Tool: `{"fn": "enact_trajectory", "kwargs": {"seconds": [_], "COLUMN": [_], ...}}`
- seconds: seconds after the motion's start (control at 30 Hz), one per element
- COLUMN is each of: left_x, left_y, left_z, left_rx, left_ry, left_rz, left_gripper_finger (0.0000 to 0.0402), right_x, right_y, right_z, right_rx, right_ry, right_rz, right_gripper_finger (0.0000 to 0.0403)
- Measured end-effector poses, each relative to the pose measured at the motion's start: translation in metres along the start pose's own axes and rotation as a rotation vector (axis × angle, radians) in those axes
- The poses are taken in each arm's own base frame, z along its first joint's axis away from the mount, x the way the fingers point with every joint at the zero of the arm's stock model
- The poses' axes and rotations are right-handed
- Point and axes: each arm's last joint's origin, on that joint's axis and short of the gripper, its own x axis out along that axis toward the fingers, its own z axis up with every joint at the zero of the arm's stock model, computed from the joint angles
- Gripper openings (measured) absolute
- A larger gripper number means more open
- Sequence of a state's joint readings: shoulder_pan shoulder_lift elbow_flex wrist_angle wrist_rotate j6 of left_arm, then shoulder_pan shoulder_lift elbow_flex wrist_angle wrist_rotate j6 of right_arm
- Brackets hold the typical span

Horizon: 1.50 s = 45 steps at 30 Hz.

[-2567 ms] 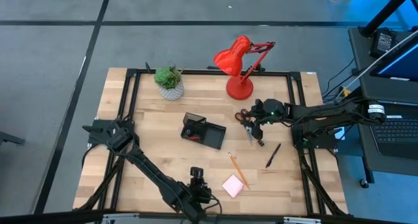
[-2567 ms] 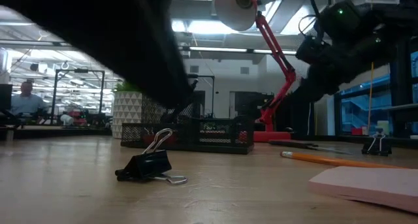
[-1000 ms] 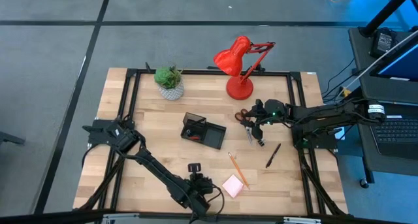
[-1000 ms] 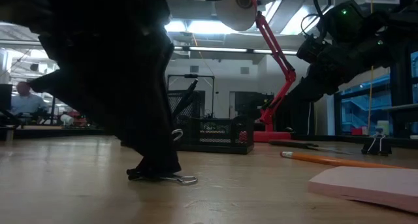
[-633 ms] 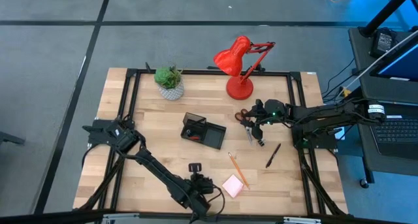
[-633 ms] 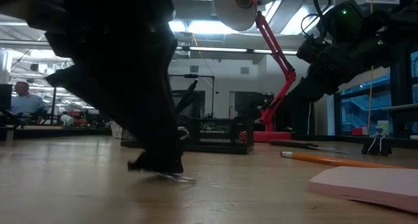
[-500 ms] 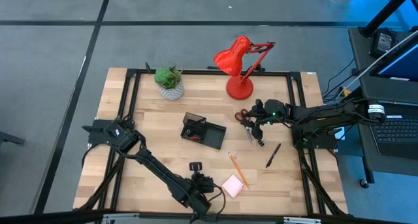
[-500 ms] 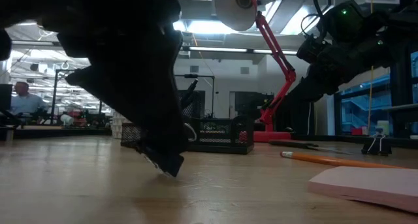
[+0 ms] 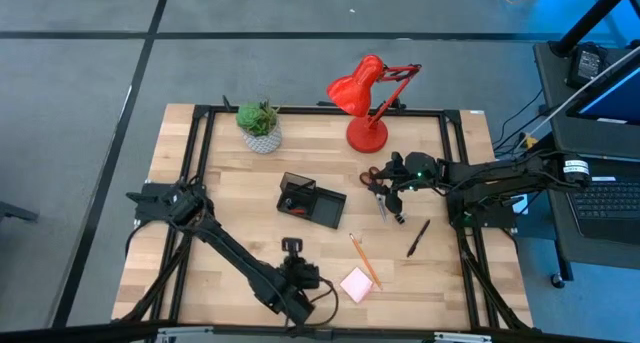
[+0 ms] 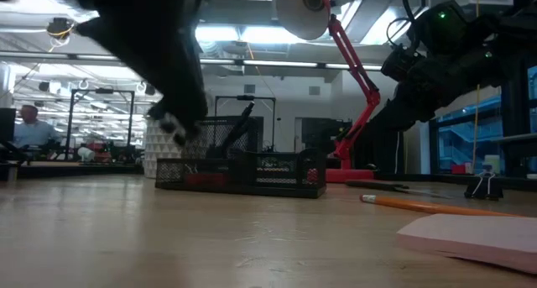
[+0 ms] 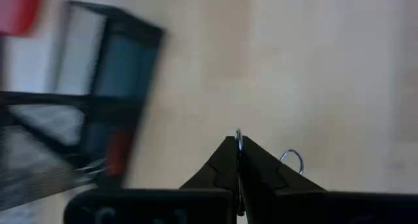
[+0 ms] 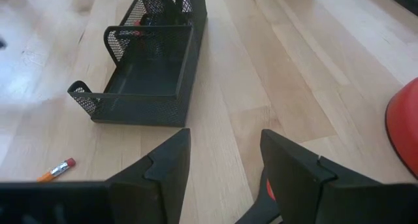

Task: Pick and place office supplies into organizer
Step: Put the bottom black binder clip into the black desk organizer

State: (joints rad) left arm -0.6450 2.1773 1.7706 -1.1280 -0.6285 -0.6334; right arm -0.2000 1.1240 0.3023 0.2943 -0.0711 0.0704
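My left gripper (image 9: 291,246) hangs over the table's near middle, shut on a small black binder clip whose silver wire loops (image 11: 238,138) poke out past the fingertips. In the low view it (image 10: 172,124) is raised above the wood, in front of the black mesh organizer (image 9: 312,200) (image 10: 243,175). My right gripper (image 9: 393,201) (image 12: 225,172) is open and hovers over the red-handled scissors (image 9: 375,180) lying flat right of the organizer. An orange pencil (image 9: 362,260), a pink sticky pad (image 9: 356,283) and a black pen (image 9: 418,237) lie flat on the table. My left gripper pinches the binder clip between its two shut fingers (image 11: 261,172). The fingers hide the clip's black body; only the wire handles (image 11: 294,160) show beyond the tips. The clip is lifted clear of the table.
A red desk lamp (image 9: 365,103) and a potted plant (image 9: 260,125) stand along the far edge. Another small clip (image 10: 485,187) sits on the right. Bare wood lies left of the organizer. A person sits far behind the table (image 10: 32,124).
My left gripper closed on the binder clip where it lay near the table's near edge, then rose and carried it clear of the wood, shifting a little toward the organizer.
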Motion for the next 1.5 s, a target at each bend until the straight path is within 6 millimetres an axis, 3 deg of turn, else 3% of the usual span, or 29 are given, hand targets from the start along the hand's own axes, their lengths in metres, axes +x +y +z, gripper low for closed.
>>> {"fn": "enact_trajectory", "kwargs": {"seconds": [0.17, 0.6, 0.9, 1.17, 1.5], "left_x": [-0.015, -0.013, -0.020, 0.010, 0.044], "left_y": [0.024, 0.087, 0.125, 0.140, 0.154], "left_z": [-0.001, 0.006, -0.024, -0.056, -0.088], "left_rx": [0.030, 0.041, -0.102, -0.154, -0.117], "left_ry": [0.002, 0.148, -0.012, -0.242, -0.355], "left_rz": [0.096, 0.142, 0.026, -0.164, -0.202], "left_gripper_finger": [0.0002, 0.0002, 0.0002, 0.0002, 0.0002], "right_x": [0.000, 0.000, 0.000, 0.000, 0.000], "right_y": [0.000, 0.000, 0.000, 0.000, 0.000], "right_z": [0.000, 0.001, 0.001, 0.003, 0.004], "right_rx": [0.000, -0.076, -0.080, -0.078, -0.042], "right_ry": [0.000, -0.008, -0.013, -0.025, -0.042], "right_rz": [0.000, -0.002, -0.002, -0.002, 0.000], "right_gripper_finger": [0.0188, 0.0188, 0.0188, 0.0188, 0.0188]}}
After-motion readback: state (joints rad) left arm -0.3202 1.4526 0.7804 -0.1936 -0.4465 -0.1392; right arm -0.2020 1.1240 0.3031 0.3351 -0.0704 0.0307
